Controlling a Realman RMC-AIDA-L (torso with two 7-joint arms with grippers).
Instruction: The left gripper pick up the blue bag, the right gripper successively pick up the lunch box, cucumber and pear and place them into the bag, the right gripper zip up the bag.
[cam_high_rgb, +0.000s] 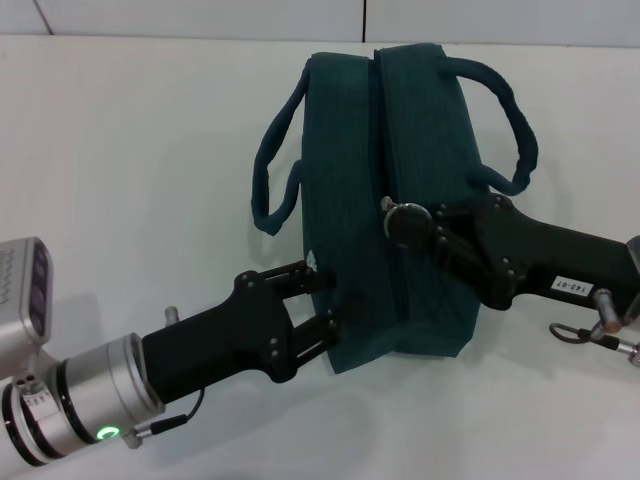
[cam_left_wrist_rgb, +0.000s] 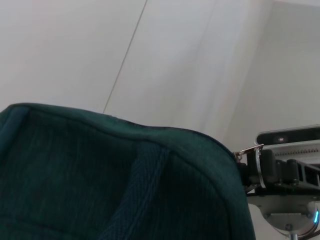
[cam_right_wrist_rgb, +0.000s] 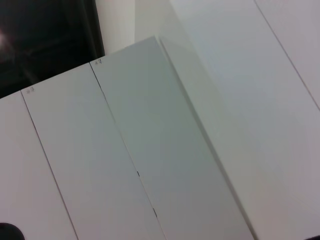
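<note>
**Zipping up the bag**

Right gripper: fingers pressed together, pinching the metal zip pull. Just past those fingertips, the zip line along the top of the blue bag. Pull sitting about halfway along that line. Hard to tell which half is already closed; both halves look shut from above.

Left gripper: fingers closing on the near corner of the bag, one above the cloth and one below. Bag reaching away from these fingers, resting on the white table.

No lunch box, cucumber or pear anywhere in sight. Most likely all packed inside already. So probably the last step, the zipping.

Next move, as a guess: sliding the pull straight along the zip line, with a firm pinch so the small ring does not slip out. Left fingers needed to hold the corner tight so the soft bag does not drag along.

Long side of the bag running from close to the left fingers toward the far edge of the table. Zip line lying the same way. One looped handle flopped out beyond the left fingers, the other handle out beyond the right fingers.
</note>
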